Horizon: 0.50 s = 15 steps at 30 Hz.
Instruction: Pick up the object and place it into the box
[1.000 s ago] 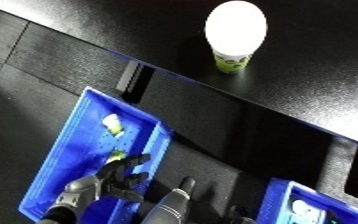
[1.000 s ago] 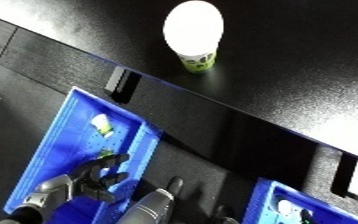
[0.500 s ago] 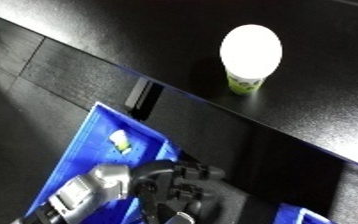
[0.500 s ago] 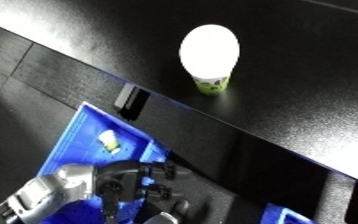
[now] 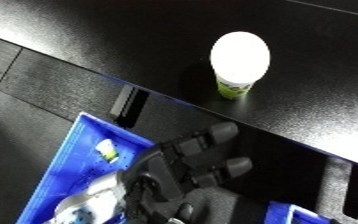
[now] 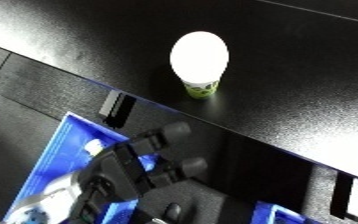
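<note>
A paper cup (image 5: 238, 62) with a white lid and a green base stands upright on the black table (image 5: 113, 40), a little back from its front edge. My left hand (image 5: 180, 167) is raised over the right wall of the blue bin (image 5: 64, 165). It is open, its fingers spread and pointing up toward the table edge, and it holds nothing. The cup is well apart from it, further back and to the right. A dark shape at the bottom edge may be my right hand (image 5: 206, 212); its fingers are not readable.
A small white and yellow-green item (image 5: 107, 149) lies inside the bin near its far wall. A corner of a second blue bin (image 5: 304, 217) shows at the bottom right. Black brackets (image 5: 129, 102) hang under the table's front edge.
The camera has tilted slightly. My left hand has risen from low in the bin toward the table edge, with its fingers spreading. The cup has stayed put.
</note>
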Tool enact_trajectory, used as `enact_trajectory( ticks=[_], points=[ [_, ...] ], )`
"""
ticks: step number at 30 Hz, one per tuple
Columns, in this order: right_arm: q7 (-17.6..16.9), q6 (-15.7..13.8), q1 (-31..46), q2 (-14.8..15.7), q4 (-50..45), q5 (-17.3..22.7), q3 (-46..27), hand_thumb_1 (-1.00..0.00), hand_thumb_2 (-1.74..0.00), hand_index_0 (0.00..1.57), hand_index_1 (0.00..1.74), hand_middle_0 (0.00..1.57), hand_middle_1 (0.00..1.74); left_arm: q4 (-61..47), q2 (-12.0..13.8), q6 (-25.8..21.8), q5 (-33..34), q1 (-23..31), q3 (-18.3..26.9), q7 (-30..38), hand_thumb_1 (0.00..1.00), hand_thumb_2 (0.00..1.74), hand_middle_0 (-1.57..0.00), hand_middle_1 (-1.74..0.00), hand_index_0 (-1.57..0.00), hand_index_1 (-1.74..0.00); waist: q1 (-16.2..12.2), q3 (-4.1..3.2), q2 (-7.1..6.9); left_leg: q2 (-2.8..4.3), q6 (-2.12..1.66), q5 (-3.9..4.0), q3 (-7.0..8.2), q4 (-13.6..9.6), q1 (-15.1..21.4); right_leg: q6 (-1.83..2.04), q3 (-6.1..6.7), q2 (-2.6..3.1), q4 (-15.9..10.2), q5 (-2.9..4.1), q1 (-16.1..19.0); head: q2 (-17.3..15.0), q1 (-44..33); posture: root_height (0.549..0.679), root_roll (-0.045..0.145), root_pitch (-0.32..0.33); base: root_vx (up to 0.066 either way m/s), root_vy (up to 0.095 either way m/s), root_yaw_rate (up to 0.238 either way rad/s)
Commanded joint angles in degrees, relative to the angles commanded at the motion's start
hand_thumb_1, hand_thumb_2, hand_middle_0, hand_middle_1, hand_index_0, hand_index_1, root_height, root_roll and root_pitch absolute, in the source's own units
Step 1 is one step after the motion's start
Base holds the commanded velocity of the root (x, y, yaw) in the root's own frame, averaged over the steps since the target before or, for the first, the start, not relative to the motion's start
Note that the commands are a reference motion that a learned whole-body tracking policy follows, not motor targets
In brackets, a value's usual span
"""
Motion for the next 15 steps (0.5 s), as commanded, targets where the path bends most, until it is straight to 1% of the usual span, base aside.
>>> enact_trajectory(
  ticks=[3,6,8,10,15],
  points=[
    [0.63,-0.16,0.52,0.38,0.12,-0.09,-0.44,0.00,0.00,0.00,0.00,0.00,0.00,0.17,-1.49,-5.12,-0.87,-0.55,3.58,4.05,0.00,0.00,0.00,0.00,0.00,0.00,0.01,-0.21,-0.24,0.15,-0.13,-0.01,0.02,0.02,0.22,-0.23,0.04,0.07,0.35,-0.37,0.01,-0.59,-0.43,0.642,0.027,-0.071,0.023,-0.005,-0.047],
    [1.39,-0.33,1.15,0.76,0.06,0.19,-0.76,0.00,0.00,0.00,0.00,0.00,0.00,0.74,-2.89,-11.07,0.20,-0.65,7.57,9.90,0.00,0.00,0.00,0.00,0.00,0.00,0.00,-0.42,-0.52,0.29,-0.24,0.02,0.00,-0.01,0.50,-0.49,0.04,0.18,0.73,-0.76,0.10,-1.04,-0.68,0.641,0.028,-0.073,0.031,-0.006,-0.049],
    [1.76,-0.37,1.52,1.00,-0.22,0.31,-0.91,0.00,0.00,0.00,0.00,0.00,0.00,1.41,-3.35,-14.90,3.54,-0.56,9.93,13.90,0.00,0.00,0.00,0.00,0.00,0.00,-0.10,-0.51,-0.70,0.35,-0.31,0.03,-0.01,0.08,0.59,-0.63,0.04,0.22,1.04,-0.99,0.10,-1.26,-0.74,0.641,0.029,-0.074,0.031,-0.007,-0.034],
    [1.94,-0.30,1.87,1.17,-0.54,0.26,-1.08,0.00,0.00,0.00,0.00,0.00,0.00,1.96,-3.52,-17.55,7.41,-0.52,11.82,17.16,0.00,0.00,0.00,0.00,0.00,0.00,-0.21,-0.60,-0.80,0.37,-0.35,0.04,-0.02,0.25,0.59,-0.73,0.06,0.26,1.37,-1.17,0.04,-1.51,-0.91,0.641,0.030,-0.076,0.030,-0.006,-0.023],
    [2.14,-0.07,2.73,1.01,-1.15,-0.36,-1.25,0.00,0.00,0.00,0.00,0.00,0.00,3.84,-2.15,-21.90,17.66,-1.17,15.15,25.57,0.00,0.00,0.00,0.00,0.00,0.00,-0.82,-0.90,-0.77,0.52,-0.38,0.01,0.28,0.65,0.64,-0.97,0.24,0.42,2.16,-1.69,-0.16,-1.79,-2.24,0.641,0.031,-0.080,0.026,0.009,-0.058]
  ],
)
